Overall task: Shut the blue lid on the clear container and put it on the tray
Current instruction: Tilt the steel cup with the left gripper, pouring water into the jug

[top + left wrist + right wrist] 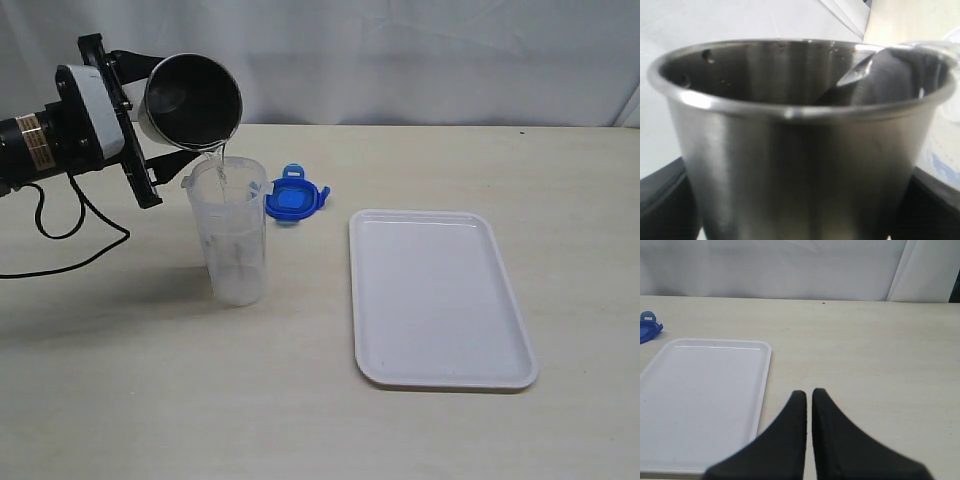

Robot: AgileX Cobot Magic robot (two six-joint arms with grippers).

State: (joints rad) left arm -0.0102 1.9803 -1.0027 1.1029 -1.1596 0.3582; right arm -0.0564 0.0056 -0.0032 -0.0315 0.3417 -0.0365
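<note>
The clear container (232, 235) stands upright and lidless on the table, left of centre. My left gripper (150, 125) is shut on a grey steel cup (190, 100), tipped over the container's mouth. A thin stream of water (222, 165) runs from the cup into it. The cup (790, 150) fills the left wrist view. The blue lid (293, 198) lies on the table just behind and to the right of the container, also at the edge of the right wrist view (649, 327). The white tray (440, 300) lies empty on the right. My right gripper (808, 395) is shut on nothing, beside the tray (705, 390).
A black cable (70, 235) loops over the table under the left arm. A white curtain (400, 60) closes off the back edge of the table. My right arm does not show in the exterior view.
</note>
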